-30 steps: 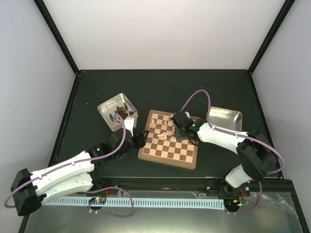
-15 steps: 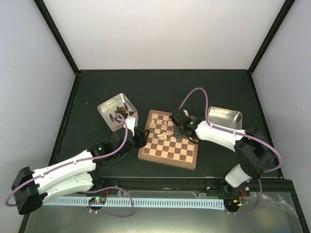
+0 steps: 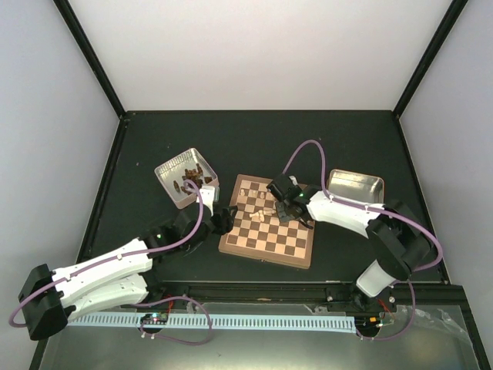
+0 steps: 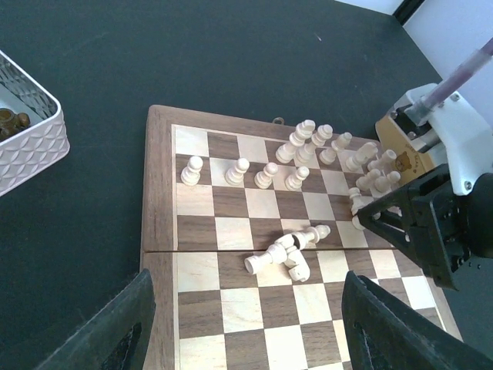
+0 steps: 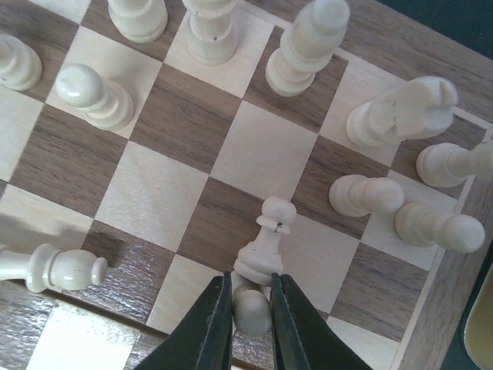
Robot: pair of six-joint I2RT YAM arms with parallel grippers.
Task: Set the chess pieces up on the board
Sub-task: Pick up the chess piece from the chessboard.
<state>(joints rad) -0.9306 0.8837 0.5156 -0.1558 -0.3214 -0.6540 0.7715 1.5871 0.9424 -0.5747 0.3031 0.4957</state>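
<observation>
Dark bench [image 3: 254, 139], enclosed by pale walls.
Board [image 3: 267, 245]: laid at frame centre.
Chess pieces [image 4: 308, 146]: cream, stood along the board's upper rows. Fallen pieces [image 4: 285, 250] are heaped crosswise at mid-board.
Left gripper [image 4: 248, 281]: held spread wide by the board's left edge, with nothing grasped.
Right gripper [image 5: 250, 284]: clenched on a cream piece [image 5: 251, 314] near the board's right edge, its round head showing between the fingers.
Patterned tin [image 3: 186, 176], upper left: brown pieces inside, too small to be identified.
Plain tin [image 3: 356, 186], right: lower edge overlapped by the arm.
</observation>
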